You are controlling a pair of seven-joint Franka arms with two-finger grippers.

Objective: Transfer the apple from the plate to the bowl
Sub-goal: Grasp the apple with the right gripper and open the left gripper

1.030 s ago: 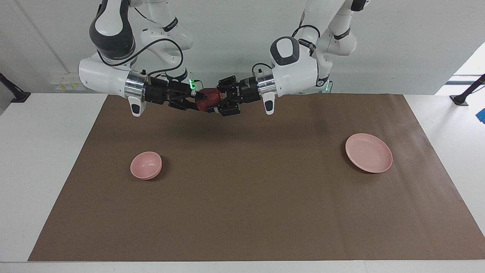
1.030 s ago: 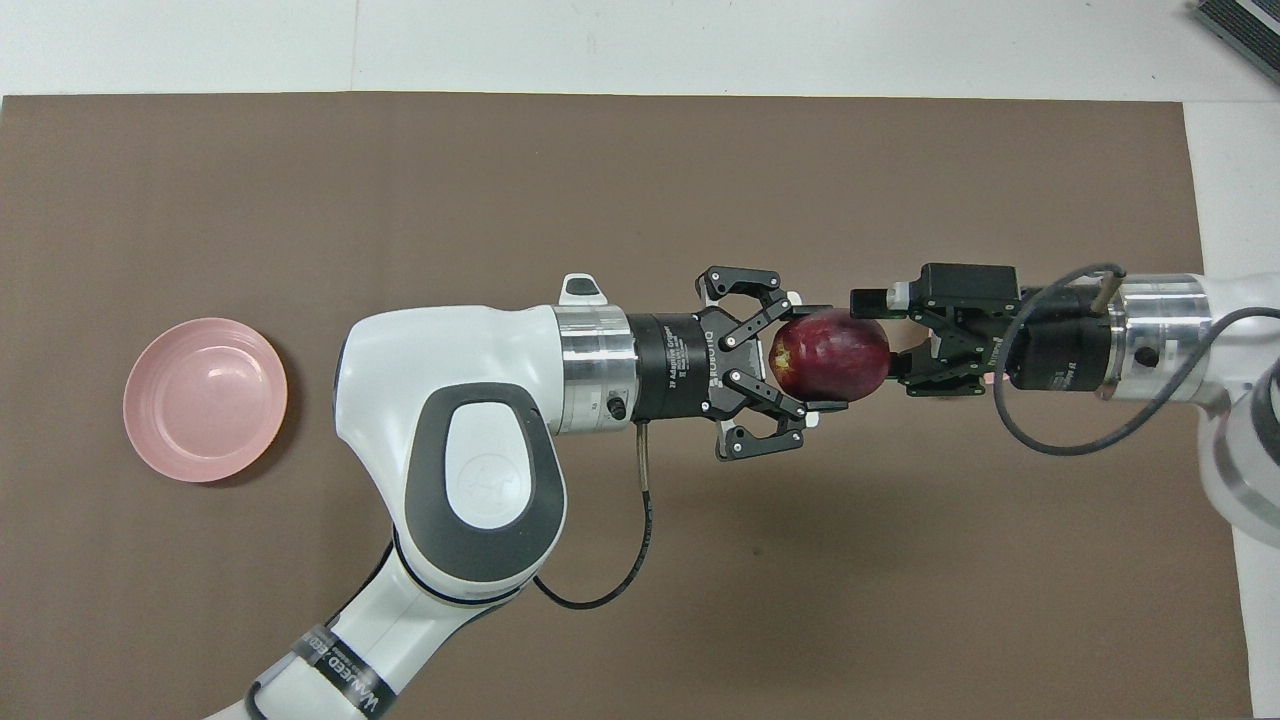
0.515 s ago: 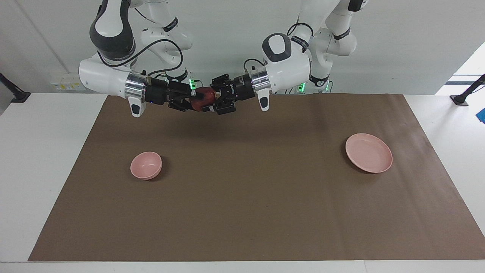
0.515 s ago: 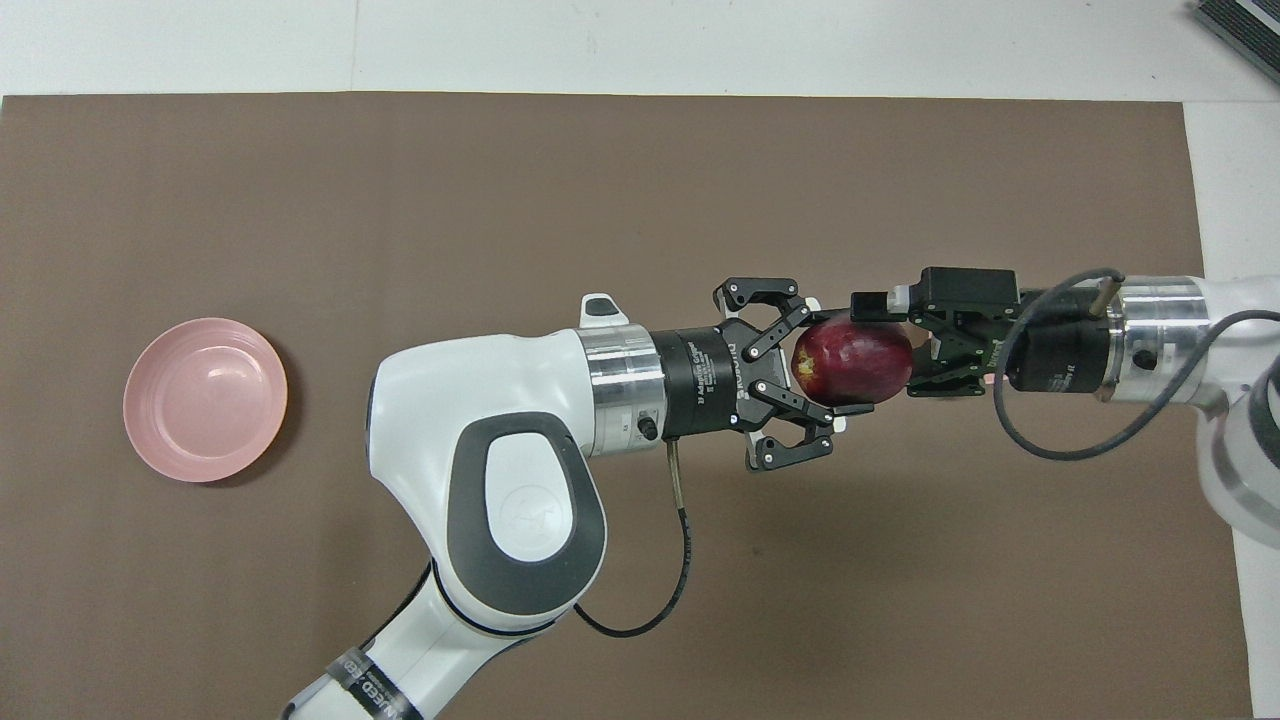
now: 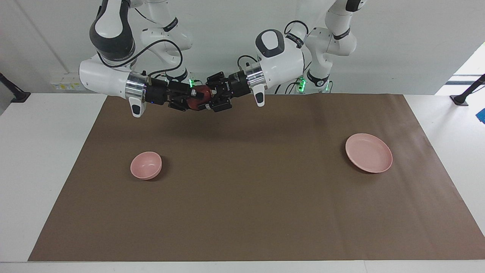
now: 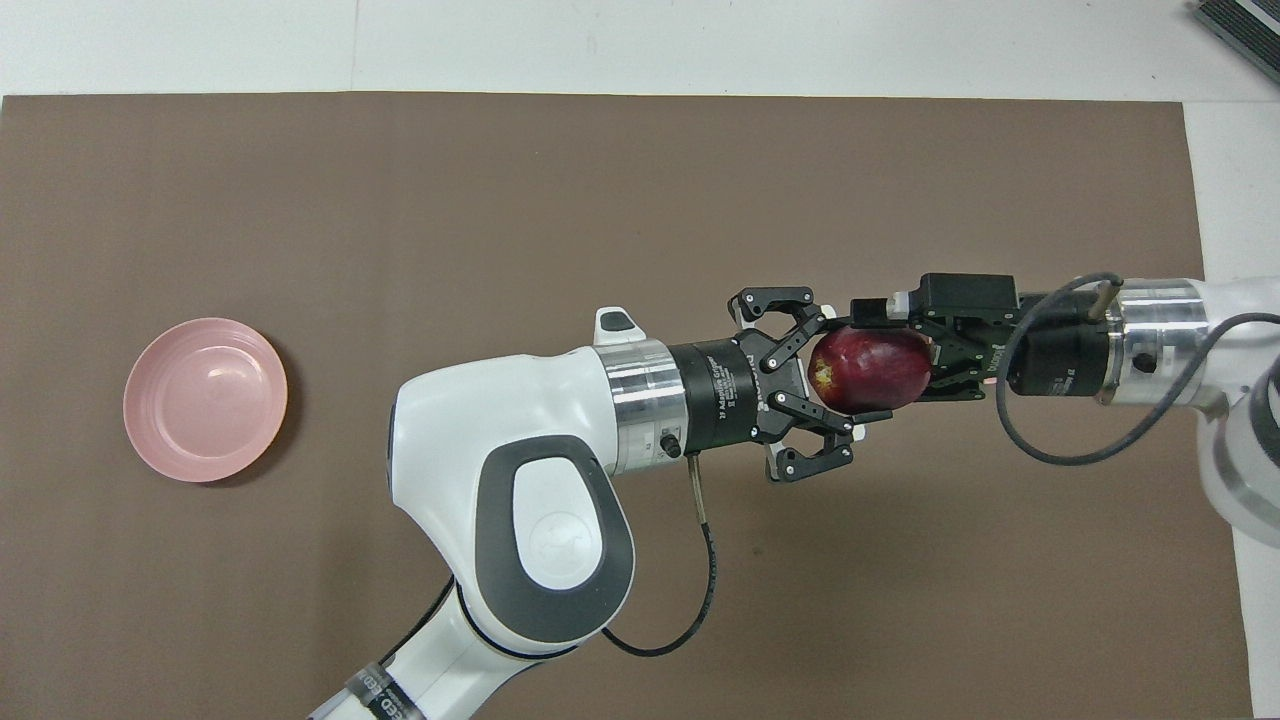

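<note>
Overhead view: left gripper (image 6: pixel 850 392) grasps apple (image 6: pixel 868 368); right gripper (image 6: pixel 905 352), apparently unclenched, flanks it.

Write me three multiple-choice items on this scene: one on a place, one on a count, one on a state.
1. Where is the apple? A on a dish; B on the tabletop; C in the air between both tools.
2. How many pink dishes are there? A one; B two; C three.
3. The left tool is: A wide open; B shut on the apple; C out of view.
Key: C, it hangs between the left tool and right tool; B, the plate and bowl; B, its fingers pinch the apple.
</note>
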